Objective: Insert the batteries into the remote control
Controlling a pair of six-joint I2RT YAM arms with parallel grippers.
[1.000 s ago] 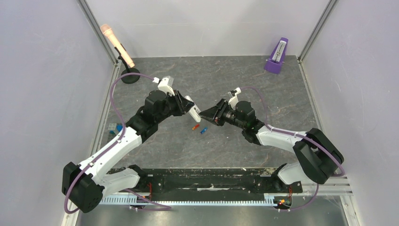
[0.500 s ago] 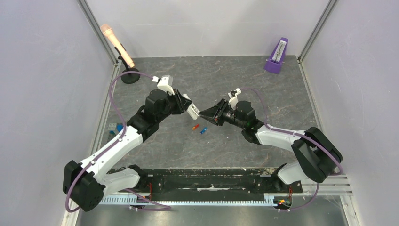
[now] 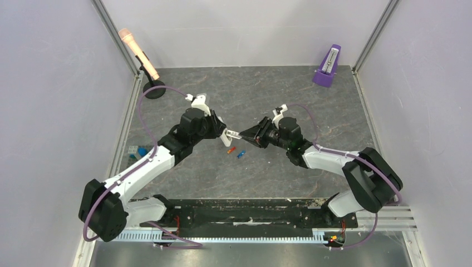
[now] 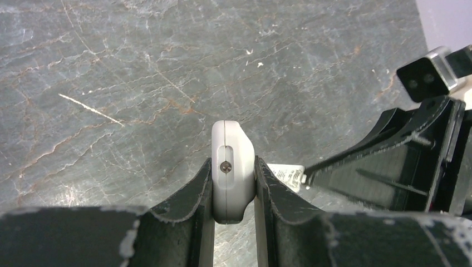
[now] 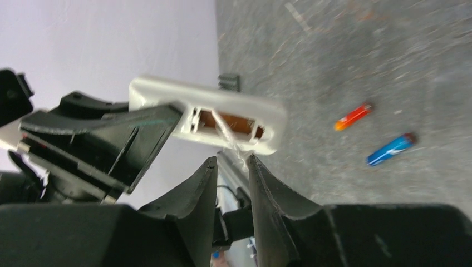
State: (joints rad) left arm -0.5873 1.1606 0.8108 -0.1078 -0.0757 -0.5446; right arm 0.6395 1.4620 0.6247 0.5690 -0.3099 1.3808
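While the left gripper (image 4: 234,186) has its two black fingers pressed tight onto the remote control (image 4: 232,161), the remote hangs up off the table (image 3: 278,178), roughly mid-table in the gap between the two arms. From the left wrist cam you only get it end-on: white plastic, rounded corners, a seam down one side, plus a little slot with a tiny screw in it. The right wrist cam is the better look tbh. The back faces that camera and the battery bay is open, a rectangular recess that's brownish inside with pale dividers. A thin white strip (image 5: 227,133) runs from the bay down into the gap between the fingers of the right gripper (image 5: 231,162). In the left wrist view it looks like a small white flap with print on it, reaching from the remote to the right fingertips. Those jaws are almost together with a slim gap, and I honestly can't tell whether they're pinching the strip or just sitting around it. The red-orange battery (image 5: 353,116) and the blue battery (image 5: 391,149) lie on the table just near-side of the grippers, close together, not touching, angled about the same way. The purple metronome (image 3: 328,65) sits way off in the far right corner.
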